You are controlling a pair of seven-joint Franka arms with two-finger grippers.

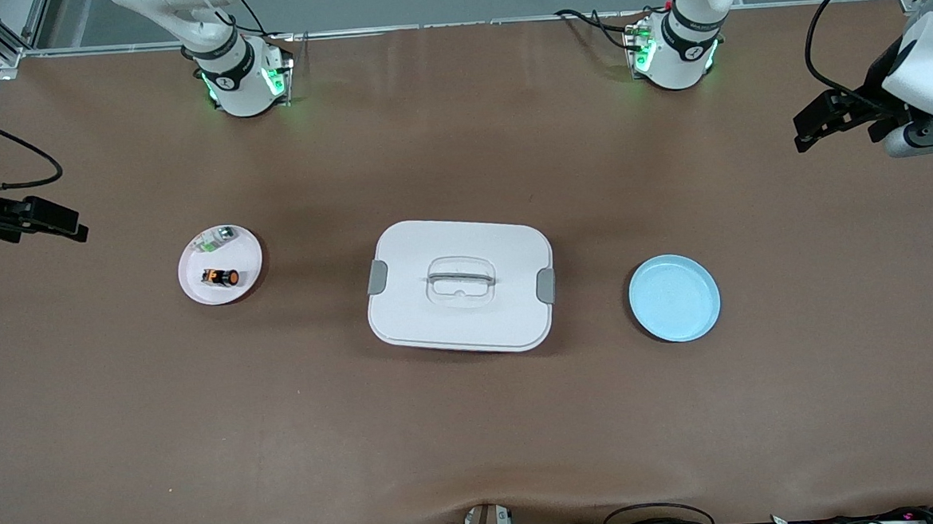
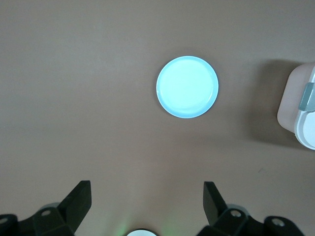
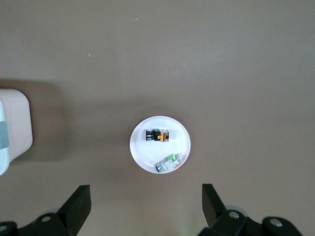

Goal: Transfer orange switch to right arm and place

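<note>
Orange switch (image 1: 220, 277) lies on its side on the white plate (image 1: 196, 290), which sits toward the right arm's end of the table from the lidded white box (image 1: 460, 286). On that plate it rests nearer the front camera than the small whitish-green-and-silver part (image 1: 218, 239), apart from it.

I judge it light, rigid and hard-shelled, so nothing to crush, but short and rounded: it could roll or squirt out of a careless pinch. I would take it across the black body, fingers on its two long flanks, clear of the orange cap.

My right gripper (image 3: 146, 209) hangs high over the table, past the plate from the box, fingers wide apart and empty. My left gripper (image 2: 147, 206) waits up over the table, outward of the blue plate (image 1: 674, 297) from the box, also spread and empty.
</note>
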